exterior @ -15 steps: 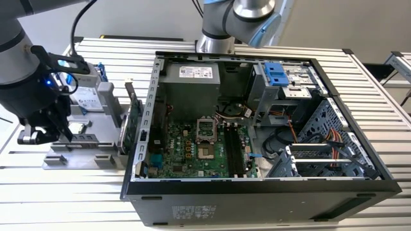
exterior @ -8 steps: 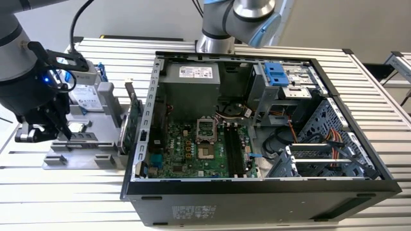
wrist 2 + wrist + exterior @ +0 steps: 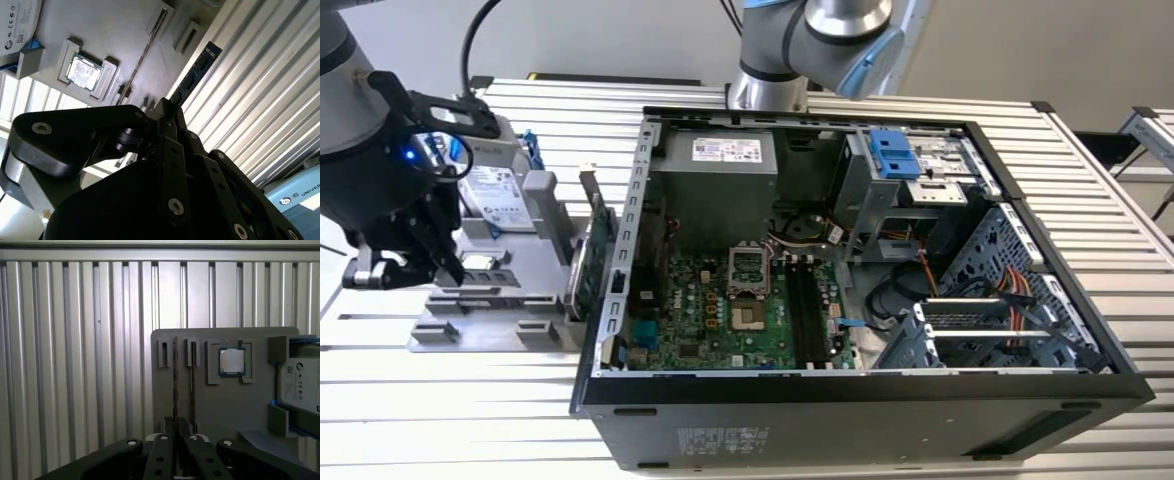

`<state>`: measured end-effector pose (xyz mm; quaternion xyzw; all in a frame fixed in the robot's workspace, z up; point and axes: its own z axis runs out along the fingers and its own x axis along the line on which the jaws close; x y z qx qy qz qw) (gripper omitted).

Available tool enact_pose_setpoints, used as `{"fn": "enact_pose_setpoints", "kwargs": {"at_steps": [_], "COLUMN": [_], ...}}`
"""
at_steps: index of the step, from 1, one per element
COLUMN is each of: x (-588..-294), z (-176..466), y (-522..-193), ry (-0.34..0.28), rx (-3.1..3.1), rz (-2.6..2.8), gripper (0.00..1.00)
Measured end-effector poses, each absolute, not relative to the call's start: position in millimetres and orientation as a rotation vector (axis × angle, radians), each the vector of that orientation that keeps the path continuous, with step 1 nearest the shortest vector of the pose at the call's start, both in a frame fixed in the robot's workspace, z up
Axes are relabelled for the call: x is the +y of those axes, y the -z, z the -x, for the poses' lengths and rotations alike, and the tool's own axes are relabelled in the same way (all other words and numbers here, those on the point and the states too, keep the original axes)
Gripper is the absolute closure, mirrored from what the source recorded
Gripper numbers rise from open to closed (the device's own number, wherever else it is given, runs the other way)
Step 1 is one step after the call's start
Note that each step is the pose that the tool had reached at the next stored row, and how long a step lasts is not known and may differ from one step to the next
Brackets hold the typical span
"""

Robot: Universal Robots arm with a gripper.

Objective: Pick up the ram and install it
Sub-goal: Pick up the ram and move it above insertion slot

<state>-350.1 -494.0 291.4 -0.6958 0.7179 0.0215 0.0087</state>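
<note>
One ram point(image 3: 197, 70) shows chips in second wrist view, seemingly in the gripper point(image 3: 167, 109).

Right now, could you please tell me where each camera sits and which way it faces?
Exterior view: off the arm and above, looking down at the computer case, the grey fixture and the slatted table; the arm shows at the exterior view's left.
Second wrist view: at the wrist, looking obliquely along the gripper, shut on the ram, toward the fixture.
First wrist view: at the wrist, facing the fixture squarely over the gripper.
Both wrist views share the gripper, fixture and processor.
</note>
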Motion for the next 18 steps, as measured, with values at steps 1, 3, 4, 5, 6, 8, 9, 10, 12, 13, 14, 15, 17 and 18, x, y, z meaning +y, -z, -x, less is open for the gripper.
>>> {"fn": "enact_pose_setpoints", "kwargs": {"at_steps": [1, 3, 4, 5, 6, 8, 9, 10, 12, 13, 14, 15, 17, 18], "x": [-494.0, -494.0, -494.0, -494.0, -494.0, -493.9, -493.9, -494.0, -494.0, -494.0, -494.0, -494.0, -494.0, -494.0], "z": [350.1, 350.1, 350.2, 350.1, 350.1, 350.3, 350.3, 350.3, 350.3, 350.2, 350.1, 350.2, 350.2, 350.2], "y": [-292.6, -294.7, -295.8, -296.7, -297.6, -299.5, -300.4, -301.3, -303.2, -304.3, -305.3, -306.4, -308.6, -309.7], "ry": [-0.067, -0.067, -0.067, -0.067, -0.067, -0.067, -0.067, -0.067, -0.067, -0.067, -0.067, -0.067, -0.067, -0.067], "rx": [2.243, 2.243, 2.243, 2.243, 2.243, 2.243, 2.243, 2.243, 2.243, 2.243, 2.243, 2.243, 2.243, 2.243], "rz": [2.174, 2.174, 2.174, 2.174, 2.174, 2.173, 2.173, 2.174, 2.173, 2.174, 2.174, 2.174, 2.174, 2.174], "gripper": [1.00, 1.00, 1.00, 1.00, 1.00, 1.00, 1.00, 1.00, 1.00, 1.00, 1.00, 1.00, 1.00, 1.00]}}
